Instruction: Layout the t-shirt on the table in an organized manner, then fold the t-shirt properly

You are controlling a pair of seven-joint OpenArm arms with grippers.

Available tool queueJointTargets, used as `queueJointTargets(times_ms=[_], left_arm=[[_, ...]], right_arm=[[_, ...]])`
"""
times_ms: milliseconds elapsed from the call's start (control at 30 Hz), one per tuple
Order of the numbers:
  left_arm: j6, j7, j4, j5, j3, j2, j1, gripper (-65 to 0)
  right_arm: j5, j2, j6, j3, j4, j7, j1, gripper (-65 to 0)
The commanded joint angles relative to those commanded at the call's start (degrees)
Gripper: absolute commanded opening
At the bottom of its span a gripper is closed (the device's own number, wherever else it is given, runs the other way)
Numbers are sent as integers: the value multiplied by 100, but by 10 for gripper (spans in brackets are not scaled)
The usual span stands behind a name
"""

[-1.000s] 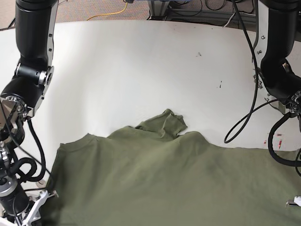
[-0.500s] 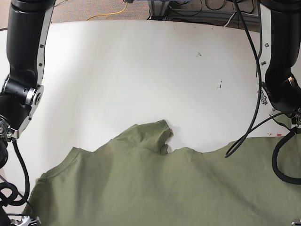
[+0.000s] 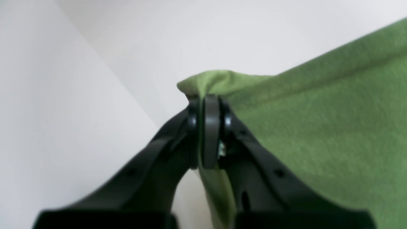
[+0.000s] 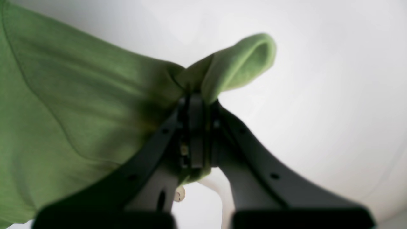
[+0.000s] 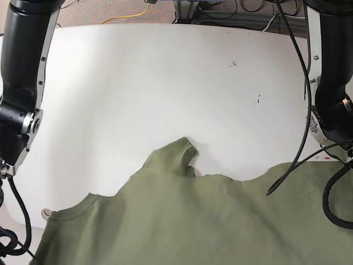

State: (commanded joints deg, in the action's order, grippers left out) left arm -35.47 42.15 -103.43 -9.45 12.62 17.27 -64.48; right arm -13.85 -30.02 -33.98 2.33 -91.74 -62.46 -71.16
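The olive-green t-shirt (image 5: 193,221) lies spread across the near part of the white table (image 5: 165,83), with a folded flap (image 5: 179,154) sticking out at its far edge. In the left wrist view my left gripper (image 3: 208,105) is shut on a bunched edge of the t-shirt (image 3: 318,127). The right wrist view shows my right gripper (image 4: 195,101) shut on the t-shirt (image 4: 79,111), with a loop of cloth (image 4: 241,60) curling over its fingertips. In the base view both grippers lie below the bottom edge; only the arms show at left (image 5: 22,83) and right (image 5: 331,83).
A black cable (image 5: 300,138) hangs beside the right-hand arm over the shirt's corner. Red tape (image 5: 325,158) shows near that arm. Small dark marks (image 5: 233,63) dot the far tabletop. Cables and floor (image 5: 132,14) lie beyond the far edge.
The t-shirt has slid toward the near edge, mostly on the left side. Both arms have drawn back, and the gripper seen at the lower left has left the base view.
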Motion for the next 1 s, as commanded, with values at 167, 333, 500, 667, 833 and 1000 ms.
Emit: queueJointTargets(times_ms=[167,333,500,667,833,1000], left_arm=[[0,229,-18,18,-35,0,-53,-646],[-26,536,-123,26,-35,-9,-123,-646],[-26,580,-334,26,-26,-9,-53,-646],[-26,782,-545,26,-35,26,88,-646],[-35,993,-774,26,-9,26,114,-646],[-35,1213,-993,26,-9,105,334,-646]], right_arm=[[18,0,9,0,-26,-9,-18,-637],[0,-9,9,26,-202,-290,18,-637],[-9,-9,9,26,-677,-589,229,-637],[35,-9,9,26,-1196,-668,501,-637],[9,-9,0,53,-1574,-985,624,-637],[-9,-9,0,396,-1960,-1037,1020,-637]])
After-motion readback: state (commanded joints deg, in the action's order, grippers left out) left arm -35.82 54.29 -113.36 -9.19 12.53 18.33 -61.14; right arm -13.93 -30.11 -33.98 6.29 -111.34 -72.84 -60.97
